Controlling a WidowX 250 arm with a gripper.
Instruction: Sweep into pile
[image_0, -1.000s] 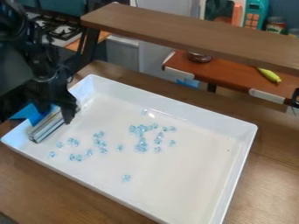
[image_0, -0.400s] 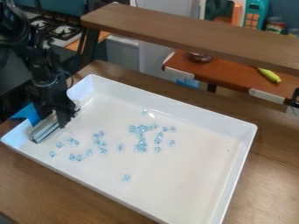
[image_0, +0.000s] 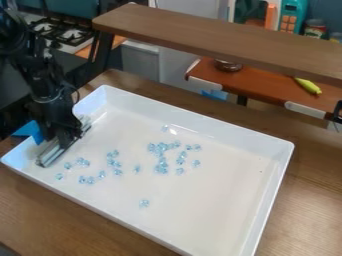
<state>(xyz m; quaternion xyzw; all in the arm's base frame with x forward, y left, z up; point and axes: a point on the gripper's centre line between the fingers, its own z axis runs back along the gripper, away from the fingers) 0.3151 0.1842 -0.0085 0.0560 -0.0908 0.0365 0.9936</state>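
Blue bits (image_0: 161, 168) lie spread in the white tray (image_0: 200, 123) — some bunched up. The black gripper (image_0: 65, 140) is inside one end, at a shiny bar (image_0: 50, 156) — open or closed, I can't tell.

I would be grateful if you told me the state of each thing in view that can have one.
Blue pieces: scattered in loose clusters, not in one pile.
White tray: flat on the table, holding the pieces.
Metal bar: inside the tray at its left end, beneath the gripper.
Shelf board: raised above the table.
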